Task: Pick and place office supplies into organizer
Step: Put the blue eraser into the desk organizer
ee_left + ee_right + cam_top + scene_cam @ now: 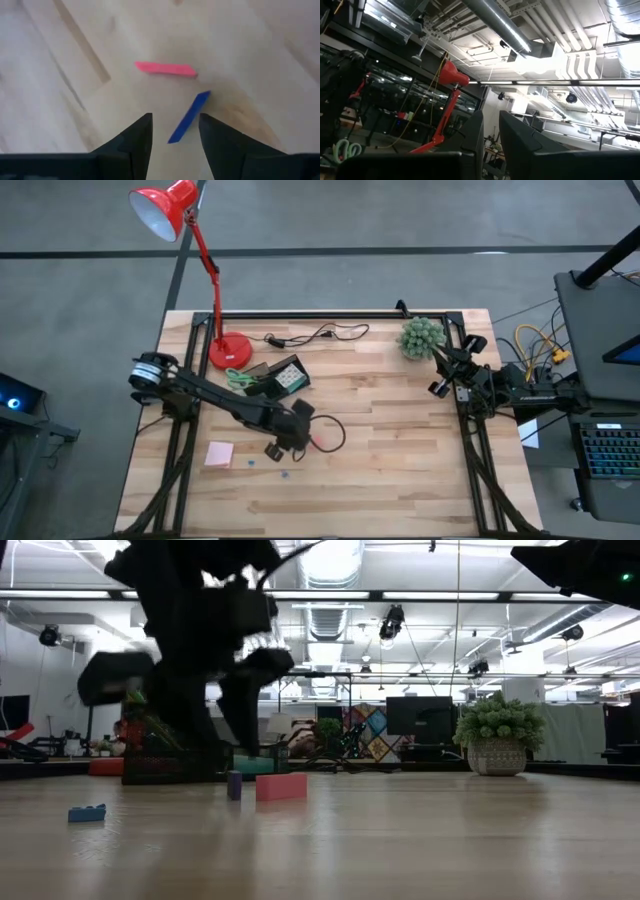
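Sticky-note pad [219, 453] left of left gripper [277, 448], organizer [278, 378] behind.

I work in a big open lab or workshop hall, with a bare grey concrete floor [400, 220] around my wooden table [400, 470] and a side bench holding a keyboard [610, 450] and bundles of yellow wires [535, 345]. Overhead I see exposed silver air ducts [500, 25], pipes and long strip lights [450, 595]. Looking level across the table, the room behind has dark screens [420, 716] and shelves of gear, and a potted plant [498, 745] stands on the table.
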`<state>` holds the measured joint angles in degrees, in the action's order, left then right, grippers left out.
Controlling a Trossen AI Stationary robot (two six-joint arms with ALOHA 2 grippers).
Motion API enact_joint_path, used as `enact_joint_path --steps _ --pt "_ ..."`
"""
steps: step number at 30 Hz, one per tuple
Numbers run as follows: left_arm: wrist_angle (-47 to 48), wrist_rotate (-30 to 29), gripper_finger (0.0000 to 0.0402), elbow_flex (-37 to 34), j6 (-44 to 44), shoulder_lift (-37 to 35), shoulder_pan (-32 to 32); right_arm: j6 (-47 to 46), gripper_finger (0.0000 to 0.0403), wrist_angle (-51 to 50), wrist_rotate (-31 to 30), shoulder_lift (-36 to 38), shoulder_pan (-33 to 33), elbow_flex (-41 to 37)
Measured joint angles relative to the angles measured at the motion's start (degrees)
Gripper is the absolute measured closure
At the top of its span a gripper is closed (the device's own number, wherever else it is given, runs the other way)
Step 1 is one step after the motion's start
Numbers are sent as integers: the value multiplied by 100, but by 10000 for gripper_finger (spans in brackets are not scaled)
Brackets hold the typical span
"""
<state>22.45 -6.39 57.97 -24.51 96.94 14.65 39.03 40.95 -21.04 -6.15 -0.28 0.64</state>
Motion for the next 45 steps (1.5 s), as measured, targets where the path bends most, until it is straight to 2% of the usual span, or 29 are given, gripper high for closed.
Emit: enact_joint_path --steps 16,45 --pt "-101 -2 254 47 2 417 3 0 351 2 -2 7 -1 2" --pt "-122 11 254 20 7 416 -1 0 351 4 -2 2 0 2"
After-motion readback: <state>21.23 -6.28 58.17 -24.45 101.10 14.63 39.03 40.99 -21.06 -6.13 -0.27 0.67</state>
